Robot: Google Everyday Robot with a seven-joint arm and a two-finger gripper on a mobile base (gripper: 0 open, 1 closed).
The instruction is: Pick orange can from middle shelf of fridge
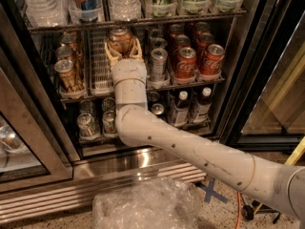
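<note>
Cream gripper (122, 47) sits inside the fridge (265, 66), its two fingers closed around the orange can (119, 36) on the middle shelf (190, 84). A slim silver can (158, 64) stands just right, glossy red Coca-Cola cans (186, 62) beyond, and a ribbed white lane divider (98, 61) left. The smooth tubular arm (190, 151) rises from lower right, bending upright at the wrist.

Middle shelf (98, 67), end effector (123, 46) at orange can (120, 35)
</note>
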